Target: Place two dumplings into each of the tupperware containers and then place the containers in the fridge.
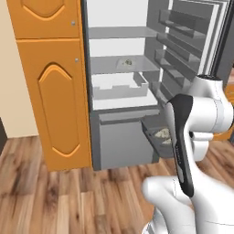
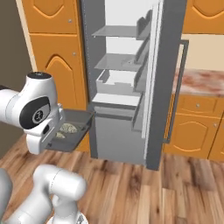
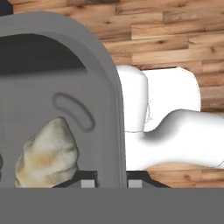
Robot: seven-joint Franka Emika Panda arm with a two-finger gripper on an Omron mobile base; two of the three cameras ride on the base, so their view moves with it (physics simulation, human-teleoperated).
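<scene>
Grey tray with dumplings held at the open fridge — pale tray already on a shelf.

Left base view: you see the fridge (image 1: pixel 137 82) open, with the pale tray (image 1: pixel 127 62) on a middle shelf holding a small dumpling; lower right, the grey tray (image 1: pixel 157 135) shows dumplings (image 1: pixel 162 133) beside the arm. Right base view: your grey tray (image 2: pixel 70 131) hangs off the floor, just left of the fridge's (image 2: pixel 127 78) lower front, two dumplings (image 2: pixel 65 129) inside it; the arm hides the gripper. Hand view: the tray's rim (image 3: pixel 109 109) runs between the fingertips (image 3: pixel 135 183) — they pinch it — and one dumpling (image 3: pixel 48 155) lies inside, with wood floor (image 3: pixel 175 35) beyond.
</scene>
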